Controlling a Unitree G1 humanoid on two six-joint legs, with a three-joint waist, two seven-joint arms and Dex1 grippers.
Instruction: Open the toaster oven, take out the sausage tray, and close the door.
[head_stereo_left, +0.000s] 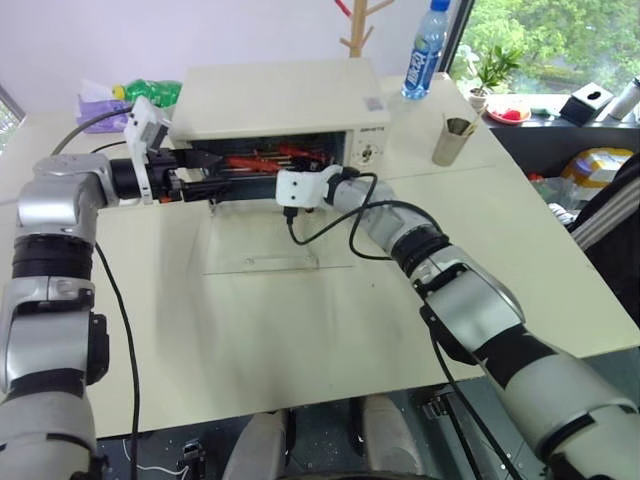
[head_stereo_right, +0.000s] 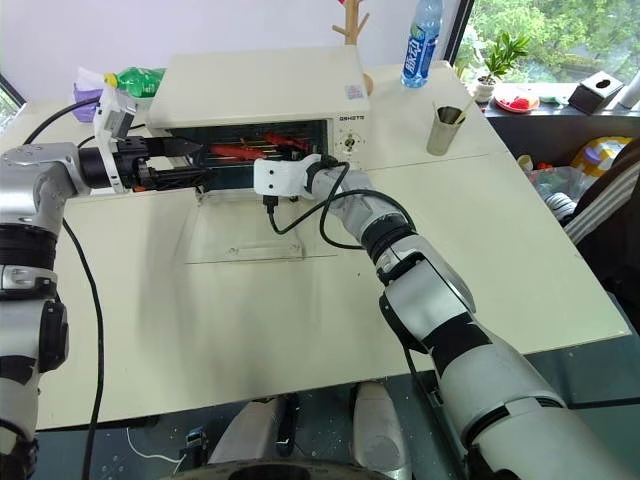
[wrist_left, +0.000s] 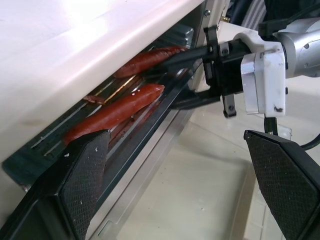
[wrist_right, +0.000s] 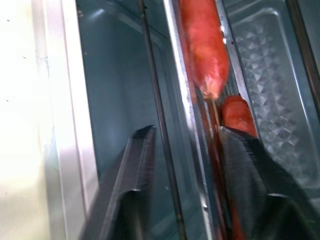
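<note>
The right gripper (wrist_right: 187, 165) reached into the toaster oven (head_stereo_left: 280, 100), fingers closing around the sausage tray (wrist_left: 145, 117) rim, grip unclear; the left gripper (wrist_left: 185, 190) stood wide apart.

Both pincers at the toaster oven's (head_stereo_right: 262, 88) open front, door (head_stereo_right: 245, 238) flat.

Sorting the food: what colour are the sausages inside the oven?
Red, the sausages show best in the left wrist view.
</note>
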